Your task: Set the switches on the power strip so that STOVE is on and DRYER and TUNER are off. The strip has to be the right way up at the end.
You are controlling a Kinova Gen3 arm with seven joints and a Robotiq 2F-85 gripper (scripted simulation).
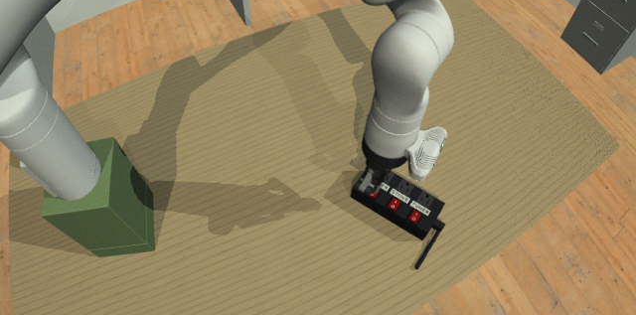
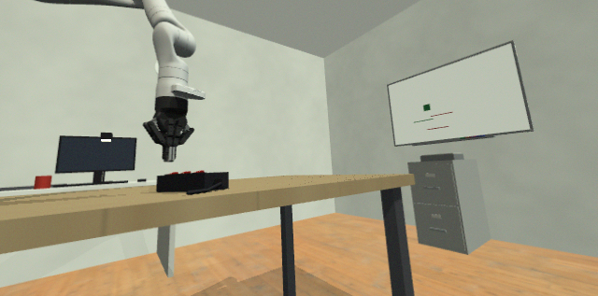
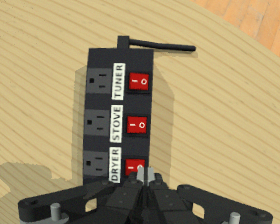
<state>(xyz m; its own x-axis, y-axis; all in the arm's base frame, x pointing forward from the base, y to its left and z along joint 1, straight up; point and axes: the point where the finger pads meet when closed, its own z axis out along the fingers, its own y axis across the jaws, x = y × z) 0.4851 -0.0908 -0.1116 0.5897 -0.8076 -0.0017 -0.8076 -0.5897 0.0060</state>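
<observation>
A black power strip lies the right way up on the table, its sockets and three red rocker switches facing up. The labels read DRYER, STOVE and TUNER. The TUNER switch is nearest the cord end, the STOVE switch is in the middle, and the DRYER switch is at the other end. My gripper is shut with nothing held. Its fingertips hang a little above the DRYER switch and partly hide it.
The strip's short black cord sticks out near the table's edge. A green block carries the arm's base at the left. A monitor and a red cup stand beyond the table. A filing cabinet stands on the floor.
</observation>
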